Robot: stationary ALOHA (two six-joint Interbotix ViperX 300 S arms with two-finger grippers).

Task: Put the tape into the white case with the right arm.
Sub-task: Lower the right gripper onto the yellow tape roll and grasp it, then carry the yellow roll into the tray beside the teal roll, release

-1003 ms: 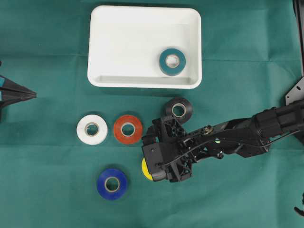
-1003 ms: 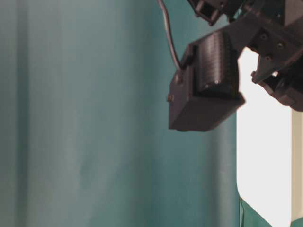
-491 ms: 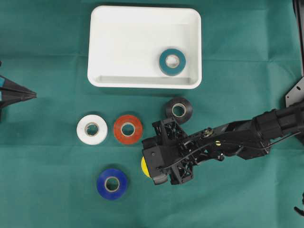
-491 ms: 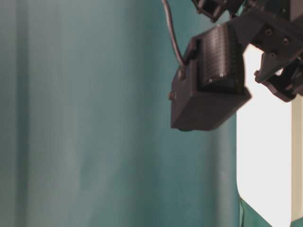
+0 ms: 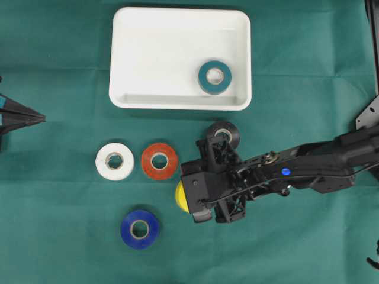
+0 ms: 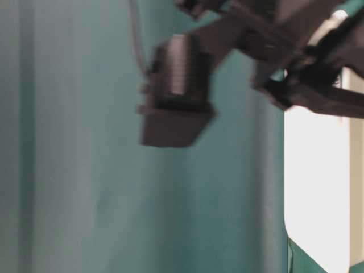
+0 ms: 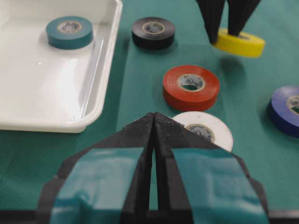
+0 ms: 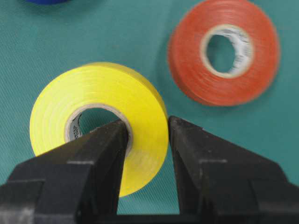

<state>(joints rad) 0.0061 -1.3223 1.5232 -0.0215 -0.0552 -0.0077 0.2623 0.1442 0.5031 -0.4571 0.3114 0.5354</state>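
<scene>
Fingers of the right gripper pinch the yellow tape through its wall, one inside the core, one outside, a hold suited to carrying. It hangs just clear of the cloth. Beyond the red tape, the white case already holds a teal tape. Far left, the left gripper rests pressed together on nothing.

Six rolls of tape total, one per colour: a teal roll, a black roll, a red roll, a white roll, a blue roll and a yellow roll. One shallow white plastic tray at 12 o'clock. Two black robot arms.
</scene>
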